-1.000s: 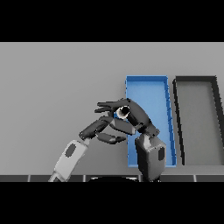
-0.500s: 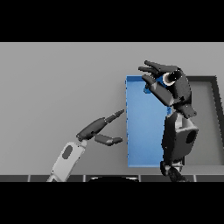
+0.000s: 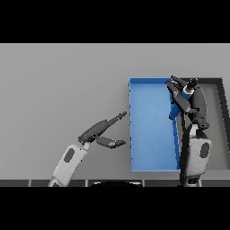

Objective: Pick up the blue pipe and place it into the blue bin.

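Right robot hand (image 3: 185, 96) curled around blue pipe (image 3: 173, 110), over far right edge of blue bin (image 3: 148, 130); left robot hand (image 3: 105, 132) spread, idle

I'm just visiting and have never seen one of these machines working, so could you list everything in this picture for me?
Table: one, grey, fills the view.
Blue bin: one, blue, right of centre on the table.
Dark bin: one, dark grey, right of the blue bin, partly hidden by the arm.
Blue pipe: much of it shows in the right hand, at the blue bin's right edge.
Left robot hand: dark, fingers straight, over the table left of the blue bin.
Right robot hand: dark, raised over the blue bin's far right corner; it holds the blue pipe.
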